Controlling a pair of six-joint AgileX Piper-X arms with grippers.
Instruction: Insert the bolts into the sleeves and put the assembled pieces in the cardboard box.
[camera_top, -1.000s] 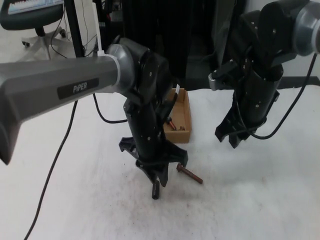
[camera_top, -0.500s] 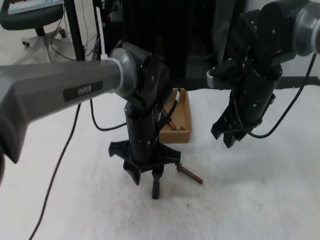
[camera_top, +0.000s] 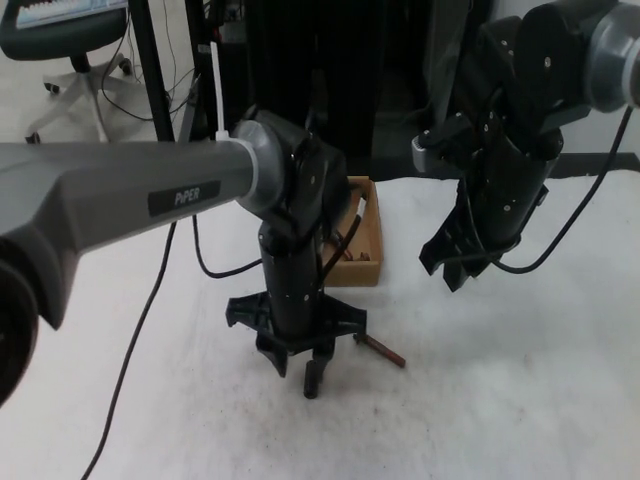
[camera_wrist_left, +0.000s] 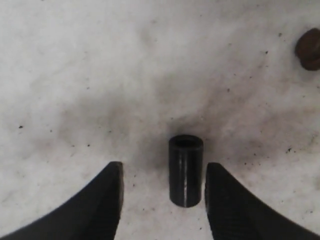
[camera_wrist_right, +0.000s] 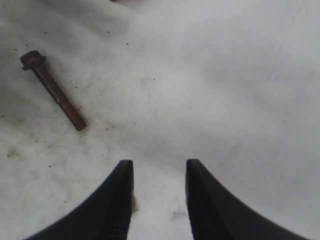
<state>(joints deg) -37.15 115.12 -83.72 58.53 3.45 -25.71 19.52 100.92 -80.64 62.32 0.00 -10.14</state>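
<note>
A black sleeve (camera_wrist_left: 186, 170) stands upright on the white bench, between the fingers of my left gripper (camera_wrist_left: 163, 176). That gripper is open and points straight down over the sleeve (camera_top: 312, 382), without touching it. A rusty red bolt (camera_top: 380, 350) lies flat just to the right of the sleeve; its head (camera_wrist_left: 310, 42) shows in the left wrist view. My right gripper (camera_wrist_right: 159, 197) hangs open and empty above the bench, farther right (camera_top: 455, 272), with the bolt (camera_wrist_right: 52, 90) lying some way off from it. The cardboard box (camera_top: 362, 268) sits behind the left gripper with bolts inside.
The left arm (camera_top: 120, 200) stretches in low from the left and hides part of the box. A black cable (camera_top: 140, 310) trails over the bench at the left. White bench surface lies open at the front and the right.
My left gripper has turned about its wrist and settled so that its fingers stand either side of the sleeve. The right arm has drifted slightly left.
</note>
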